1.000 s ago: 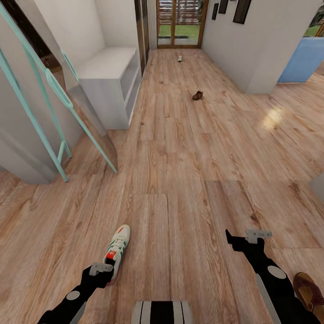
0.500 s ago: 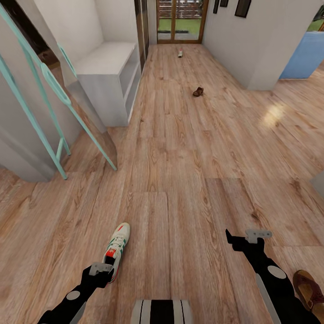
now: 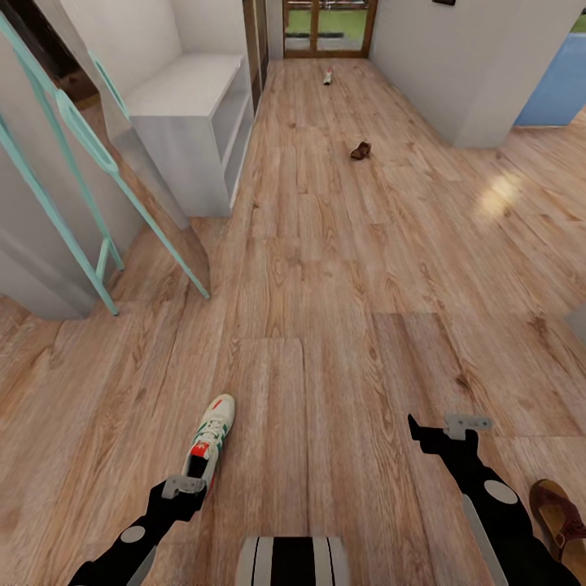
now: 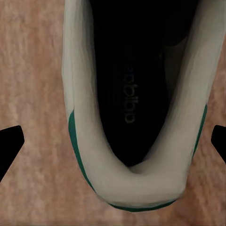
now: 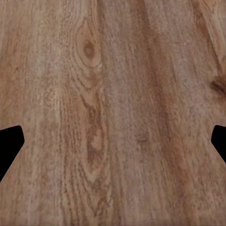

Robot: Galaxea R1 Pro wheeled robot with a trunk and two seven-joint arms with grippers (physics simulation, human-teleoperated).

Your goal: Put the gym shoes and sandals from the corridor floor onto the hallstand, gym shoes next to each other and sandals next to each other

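Nearest, the left gripper (image 4: 113, 139) is held spread wide above the heel of a white lace-up gym shoe with green side stripes and a red-orange tongue (image 3: 209, 442), whose dark insole is seen through the opening (image 4: 134, 89). The right gripper (image 5: 113, 141) is spread wide over the bare light brown wood-plank corridor floor (image 3: 342, 309). A brown leather sandal (image 3: 560, 514) lies beside the right arm. Farther off, a second brown sandal (image 3: 360, 150) and another small shoe (image 3: 327, 78) rest on the planks, the low white-grey hallstand (image 3: 191, 122) standing against the left wall.

Both arms reach forward low, fingers (image 4: 10, 141) spread wide.
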